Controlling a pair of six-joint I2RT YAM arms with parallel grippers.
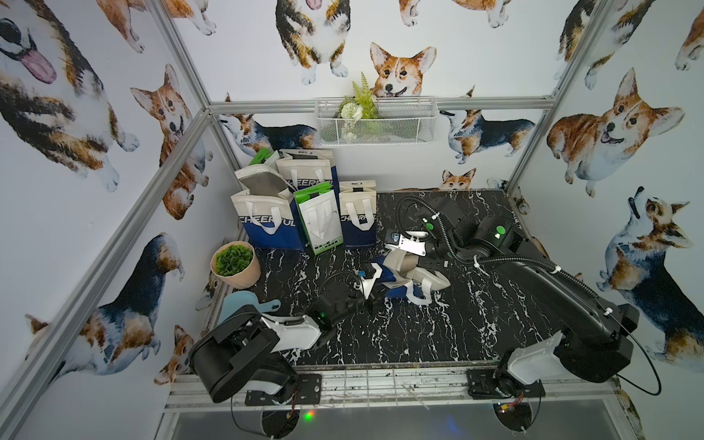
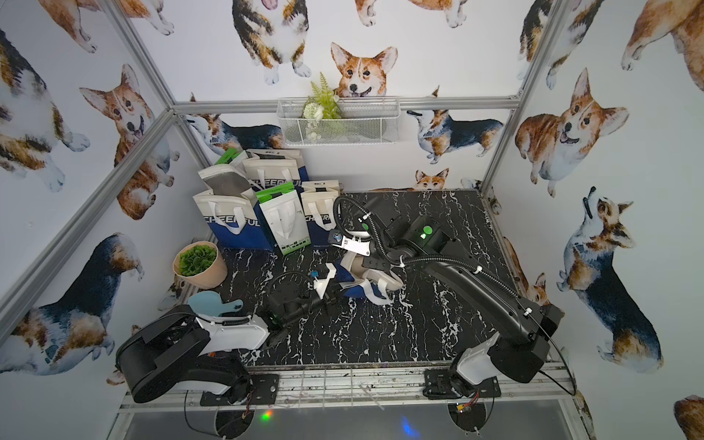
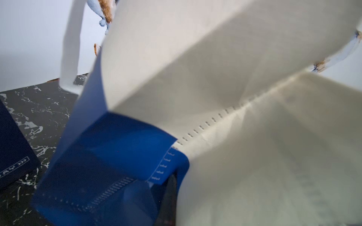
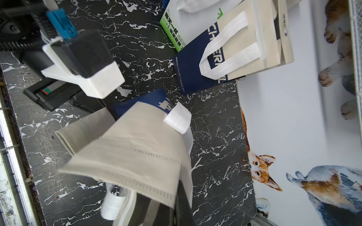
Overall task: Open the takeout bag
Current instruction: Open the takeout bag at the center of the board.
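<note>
The takeout bag (image 1: 430, 279) (image 2: 385, 282), beige on top with a blue base and white handles, lies crumpled on its side mid-table. My left gripper (image 1: 382, 295) (image 2: 335, 297) is shut on its blue bottom corner. In the left wrist view the bag (image 3: 254, 156) fills the frame, with a dark finger (image 3: 170, 195) pressed against blue fabric. My right gripper (image 1: 412, 263) (image 2: 360, 266) is shut on the beige rim, lifting one wall. In the right wrist view the beige panel (image 4: 133, 152) runs into the fingers (image 4: 183, 207), with a white handle (image 4: 178, 119) folded over it.
Several other bags (image 1: 297, 213) stand clustered at the back left. A potted green plant (image 1: 236, 266) and a light blue paddle (image 1: 247, 301) sit along the left edge. A wire basket (image 1: 375, 122) hangs on the back wall. The marble tabletop (image 1: 476, 324) shows at front and right.
</note>
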